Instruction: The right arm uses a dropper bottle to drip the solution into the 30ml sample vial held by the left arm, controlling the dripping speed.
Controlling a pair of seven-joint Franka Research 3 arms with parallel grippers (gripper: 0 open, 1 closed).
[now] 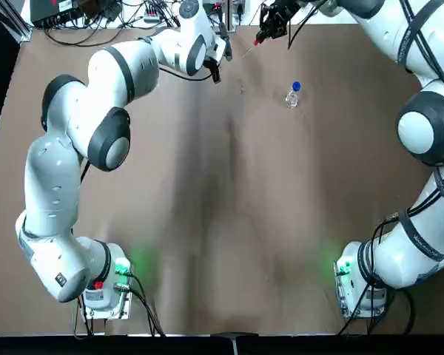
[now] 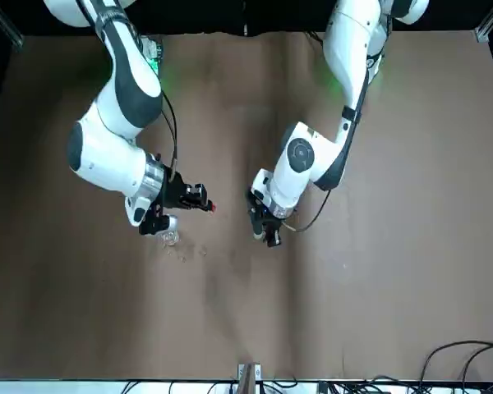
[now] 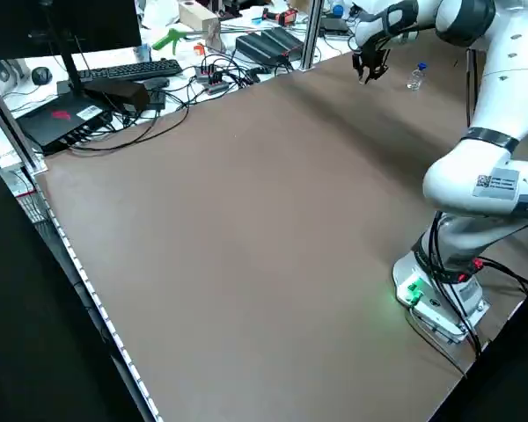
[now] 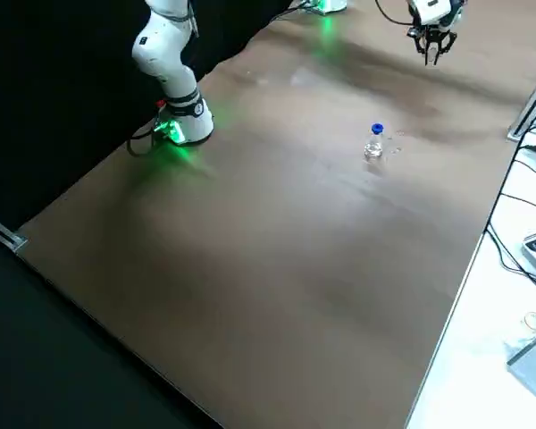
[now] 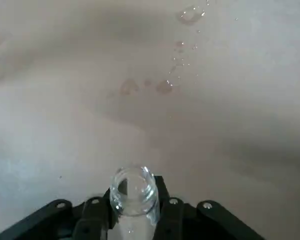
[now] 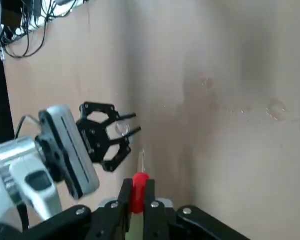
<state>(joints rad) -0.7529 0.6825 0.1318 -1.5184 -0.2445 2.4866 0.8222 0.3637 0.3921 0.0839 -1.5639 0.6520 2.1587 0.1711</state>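
So, counting from the robot's left to its right: there were two arms over one brown table [image 1: 207,222], each base glowing green. The left arm [image 1: 52,185] reached up to the far part of the table, and its one gripper [image 1: 216,75] was closed on one clear glass vial [image 5: 134,192]. The vial sat between the two fingers with its open mouth facing the wrist camera. Couldn't tell whether it had any liquid in it, sorry.

Next along was one red dropper top [image 6: 139,192] with a single thin clear tip [image 6: 142,161]. The right gripper [image 6: 138,182] had its two fingers squeezed on the red part, also over the far part of the table. In the top view the tip pointed toward the left gripper, with a gap between the two. I couldn't make out any drop hanging from it.

A bit farther right, nearer the robot than the right gripper, one small clear bottle [image 1: 291,97] with one blue collar [image 1: 296,86] stood upright on the tabletop, nothing gripping it. Several wet spots [image 5: 164,87] dotted the table, too many little ones to count properly. Last came the right arm [image 1: 429,133], black bands and cables running along it. One monitor [image 3: 62,31] and one keyboard [image 3: 136,70] sat past the table's far edge.
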